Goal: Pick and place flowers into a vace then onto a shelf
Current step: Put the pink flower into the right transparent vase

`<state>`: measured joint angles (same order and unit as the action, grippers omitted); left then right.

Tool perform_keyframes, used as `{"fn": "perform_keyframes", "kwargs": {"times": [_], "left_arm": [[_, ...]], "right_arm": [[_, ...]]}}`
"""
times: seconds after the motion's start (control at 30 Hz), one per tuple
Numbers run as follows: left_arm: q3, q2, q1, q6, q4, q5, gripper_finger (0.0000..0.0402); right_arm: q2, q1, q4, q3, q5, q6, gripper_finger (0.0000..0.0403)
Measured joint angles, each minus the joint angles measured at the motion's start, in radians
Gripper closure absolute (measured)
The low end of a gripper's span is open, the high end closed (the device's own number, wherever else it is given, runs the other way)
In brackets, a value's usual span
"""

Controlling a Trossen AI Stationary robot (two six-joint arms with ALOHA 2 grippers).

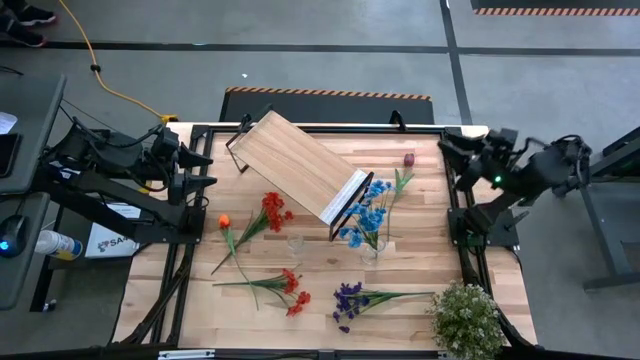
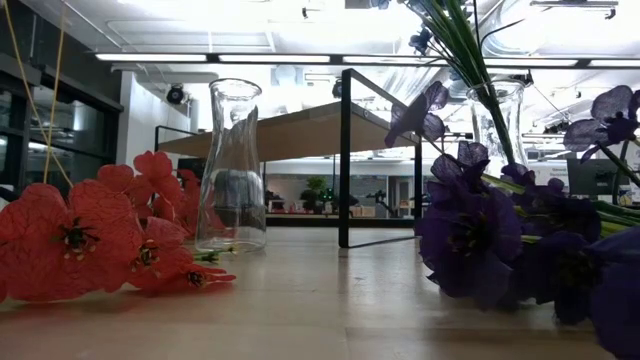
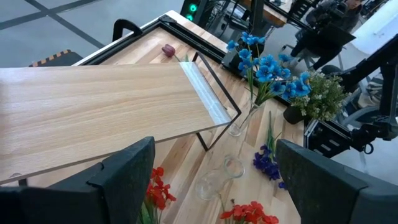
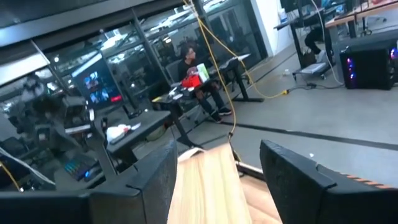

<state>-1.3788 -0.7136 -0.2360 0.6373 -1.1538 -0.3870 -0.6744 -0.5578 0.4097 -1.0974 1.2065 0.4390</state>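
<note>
Overhead plan of the desk (image 1: 400, 300) with the left arm still at its left edge and the right arm moving near its far right corner. The left tool (image 1: 200, 170) sits at the left edge with its two fingers (image 3: 124, 180) spread wide and holding nothing. The right tool (image 1: 455, 150) moves near the far right corner, its fingers set partly apart around empty air, looking across the shelf (image 1: 300, 165) into the room. The shelf stands diagonally at the middle of the far half.

Blue flowers (image 1: 368, 212) already stand in a clear vase (image 1: 372, 250) just beside the shelf's near right end. A second, empty glass vase (image 1: 295, 243) stands to its left. The other flowers lie flat on the desk: an orange one (image 1: 224, 221) and a red spray (image 1: 273, 210) near the left tool, more red blooms (image 1: 290, 290) and a purple spray (image 1: 350, 300) along the near side, and a dark red bud (image 1: 408, 159) close to the right tool. A bushy pale plant (image 1: 465, 318) occupies the near right corner.

The red spray's stem runs diagonally, head toward the shelf and tail toward the near left. It lies inward and nearward of the left tool, which is probably the better arm to lift it into the empty vase.
</note>
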Motion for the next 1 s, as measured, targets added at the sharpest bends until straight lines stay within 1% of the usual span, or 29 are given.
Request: {"fn": "perform_keyframes", "kwargs": {"times": [0.23,0.37,0.57,0.8,0.93,1.0], "left_arm": [[0.000,0.000,0.000,0.000,0.000,0.000,0.0034],[0.000,0.000,0.000,0.000,0.000,0.000,0.0034],[0.000,0.000,0.000,0.000,0.000,0.005,0.0034],[0.000,0.000,0.000,0.000,0.000,0.005,0.0034],[0.000,0.000,0.000,0.000,0.000,0.003,0.0034],[0.000,0.000,0.000,0.000,0.000,0.002,0.0034]], "right_arm": [[-0.026,0.015,0.119,-0.158,0.028,-0.039,0.0183],[-0.077,0.015,0.172,-0.273,0.080,-0.084,0.0184],[-0.188,0.015,0.328,-0.487,0.104,-0.113,0.0186],[-0.356,0.015,0.520,-0.762,0.104,-0.132,0.0185],[-0.438,0.015,0.639,-0.912,0.089,-0.075,0.0187],[-0.474,0.026,0.713,-0.980,0.054,-0.027,0.0184]]}}
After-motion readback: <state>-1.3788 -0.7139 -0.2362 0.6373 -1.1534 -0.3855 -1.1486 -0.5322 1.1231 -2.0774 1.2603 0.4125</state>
